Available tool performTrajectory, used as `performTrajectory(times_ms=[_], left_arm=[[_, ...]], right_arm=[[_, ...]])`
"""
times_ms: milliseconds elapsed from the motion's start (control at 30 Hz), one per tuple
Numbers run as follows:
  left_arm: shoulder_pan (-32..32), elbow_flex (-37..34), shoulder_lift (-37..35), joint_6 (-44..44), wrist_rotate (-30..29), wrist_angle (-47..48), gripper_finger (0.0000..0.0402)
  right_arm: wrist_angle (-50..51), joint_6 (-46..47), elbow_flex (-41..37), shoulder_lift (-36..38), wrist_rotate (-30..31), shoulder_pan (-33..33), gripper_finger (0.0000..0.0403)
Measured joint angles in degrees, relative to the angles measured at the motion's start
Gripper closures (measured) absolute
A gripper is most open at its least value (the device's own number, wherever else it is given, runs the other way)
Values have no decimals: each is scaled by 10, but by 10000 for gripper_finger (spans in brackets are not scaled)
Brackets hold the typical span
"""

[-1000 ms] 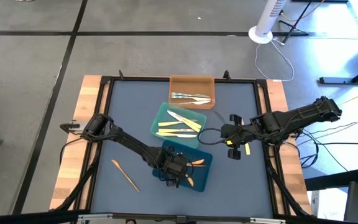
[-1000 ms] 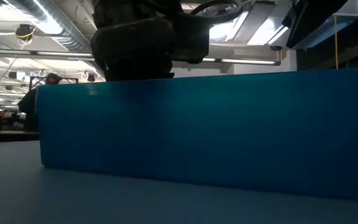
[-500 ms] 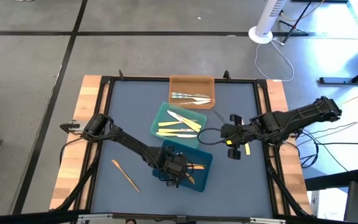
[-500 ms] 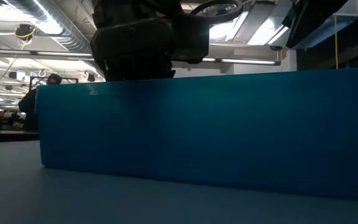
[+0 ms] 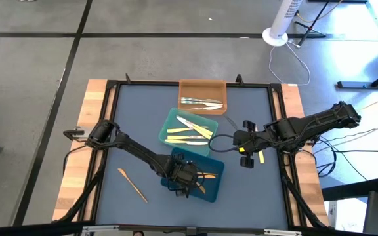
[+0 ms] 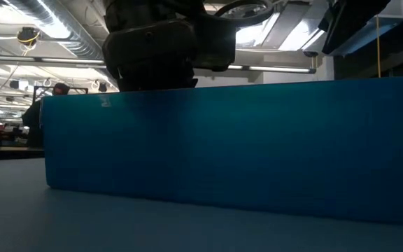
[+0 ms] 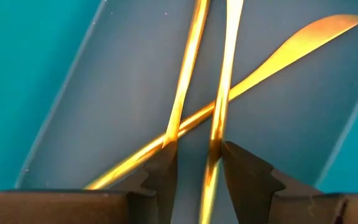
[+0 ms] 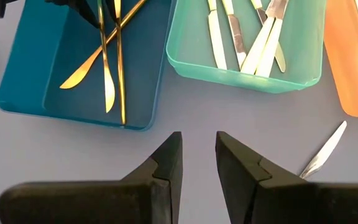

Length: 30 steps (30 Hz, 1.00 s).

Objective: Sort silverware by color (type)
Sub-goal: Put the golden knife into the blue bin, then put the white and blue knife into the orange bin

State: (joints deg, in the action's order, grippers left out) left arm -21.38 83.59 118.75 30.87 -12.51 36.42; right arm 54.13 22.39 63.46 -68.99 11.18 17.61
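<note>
My left gripper (image 5: 184, 180) reaches down into the dark blue tray (image 5: 215, 164), where three orange-tan utensils (image 7: 185, 81) lie crossed on the floor. It is open (image 7: 199, 162), its fingers standing either side of one utensil's handle (image 7: 215, 146). Whether they touch it I cannot tell. The teal tray (image 5: 166, 124) holds pale yellow utensils (image 8: 257, 43). The orange tray (image 5: 202, 85) holds silver-grey ones (image 5: 202, 101). My right gripper (image 8: 199, 155) hovers open and empty over the table right of the trays (image 5: 245, 157).
One orange-tan utensil (image 5: 131, 183) lies loose on the mat left of the blue tray. A silver-grey knife (image 8: 325, 152) lies on the mat near the teal and orange trays. The blue tray's near wall (image 6: 229, 147) fills the low view. Bare mat lies at far left and near right.
</note>
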Motion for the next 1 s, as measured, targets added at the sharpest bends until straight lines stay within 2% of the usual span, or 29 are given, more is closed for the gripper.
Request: performTrajectory(times_ms=[1000], left_arm=[[0,1,-73,-8,-6,12,281]], right_arm=[[1,0,0,0,-2,0,317]])
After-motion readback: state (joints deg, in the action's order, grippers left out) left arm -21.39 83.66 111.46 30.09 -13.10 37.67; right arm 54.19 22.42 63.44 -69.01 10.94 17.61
